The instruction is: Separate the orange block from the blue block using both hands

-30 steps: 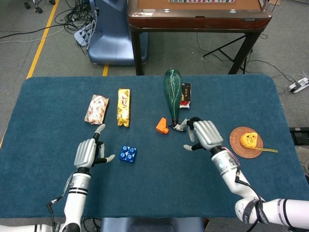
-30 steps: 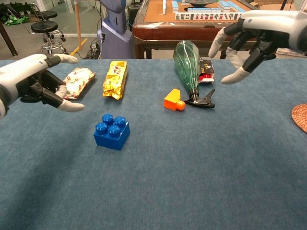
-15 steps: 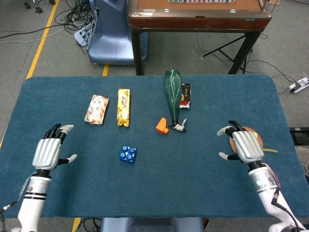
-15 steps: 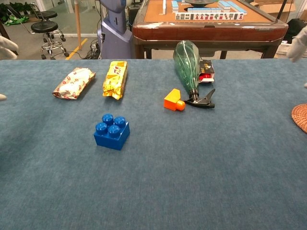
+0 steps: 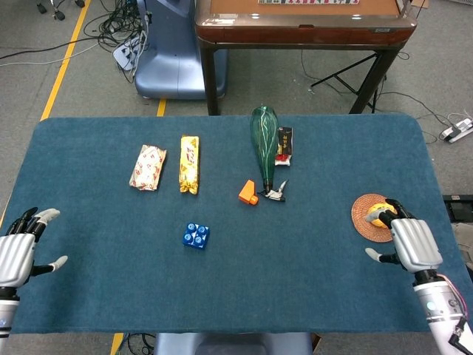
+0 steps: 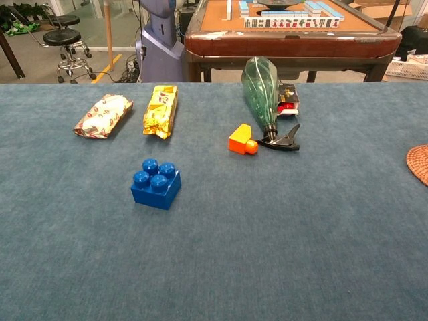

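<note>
The blue-covered table (image 5: 310, 296) fills most of both views. On it the green spray bottle (image 5: 264, 144) lies on its side at about twelve o'clock from the table's middle, nozzle toward the robot, with a small dark box (image 5: 284, 145) just beside it at its three o'clock.

The right hand (image 5: 411, 244) hovers at the table's four o'clock edge, fingers apart and holding nothing, its fingertips just over the near rim of a woven coaster (image 5: 362, 218) that carries a small yellow object (image 5: 378, 213). The left hand (image 5: 18, 253) hangs at the eight o'clock edge, likewise spread wide and empty. Neither hand shows in the chest view.

A gold snack packet (image 5: 190, 164) and a red-and-white snack packet (image 5: 148, 167) lie side by side at ten o'clock.

The blue block (image 5: 196, 236) sits alone near the centre, studs up, well apart from both hands. The orange block (image 5: 248, 193) rests at its one o'clock, separate from it, just beside the bottle's black trigger.
</note>
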Action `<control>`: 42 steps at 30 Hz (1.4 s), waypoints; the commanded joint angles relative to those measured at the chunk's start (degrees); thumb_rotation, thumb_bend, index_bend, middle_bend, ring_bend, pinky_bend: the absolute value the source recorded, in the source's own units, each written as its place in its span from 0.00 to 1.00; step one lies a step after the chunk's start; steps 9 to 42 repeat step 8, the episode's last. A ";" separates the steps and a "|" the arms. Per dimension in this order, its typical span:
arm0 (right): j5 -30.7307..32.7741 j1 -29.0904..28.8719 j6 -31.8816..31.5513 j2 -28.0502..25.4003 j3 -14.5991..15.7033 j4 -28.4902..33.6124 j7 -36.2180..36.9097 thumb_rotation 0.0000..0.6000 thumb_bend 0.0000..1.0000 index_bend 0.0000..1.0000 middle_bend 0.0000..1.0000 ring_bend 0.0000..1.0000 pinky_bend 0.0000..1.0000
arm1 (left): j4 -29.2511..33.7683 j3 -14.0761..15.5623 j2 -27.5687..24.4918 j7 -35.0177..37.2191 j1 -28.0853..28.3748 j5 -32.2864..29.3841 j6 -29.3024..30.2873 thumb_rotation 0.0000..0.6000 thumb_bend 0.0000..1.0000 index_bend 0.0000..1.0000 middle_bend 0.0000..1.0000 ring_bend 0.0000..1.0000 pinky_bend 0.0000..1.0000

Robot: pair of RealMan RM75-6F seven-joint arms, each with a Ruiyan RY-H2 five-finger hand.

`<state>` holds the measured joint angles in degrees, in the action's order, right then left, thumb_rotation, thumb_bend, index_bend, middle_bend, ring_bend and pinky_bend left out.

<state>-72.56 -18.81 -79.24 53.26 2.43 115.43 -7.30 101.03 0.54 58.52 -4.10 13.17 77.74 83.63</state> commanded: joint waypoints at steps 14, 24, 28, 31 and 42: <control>-3.29 5.08 -3.31 -5.07 0.41 3.03 0.60 1.00 0.00 0.38 0.35 0.38 0.34 | -0.71 0.82 0.02 -0.31 -2.41 1.62 -0.34 1.00 0.00 0.22 0.18 0.08 0.14; -3.29 5.08 -3.31 -5.07 0.41 3.03 0.60 1.00 0.00 0.38 0.35 0.38 0.34 | -0.71 0.82 0.02 -0.31 -2.41 1.62 -0.34 1.00 0.00 0.22 0.18 0.08 0.14; -3.29 5.08 -3.31 -5.07 0.41 3.03 0.60 1.00 0.00 0.38 0.35 0.38 0.34 | -0.71 0.82 0.02 -0.31 -2.41 1.62 -0.34 1.00 0.00 0.22 0.18 0.08 0.14; -3.29 5.08 -3.31 -5.07 0.41 3.03 0.60 1.00 0.00 0.38 0.35 0.38 0.34 | -0.71 0.82 0.02 -0.31 -2.41 1.62 -0.34 1.00 0.00 0.22 0.18 0.08 0.14; -3.29 5.08 -3.31 -5.07 0.41 3.03 0.60 1.00 0.00 0.38 0.35 0.38 0.34 | -0.71 0.82 0.02 -0.31 -2.41 1.62 -0.34 1.00 0.00 0.22 0.18 0.08 0.14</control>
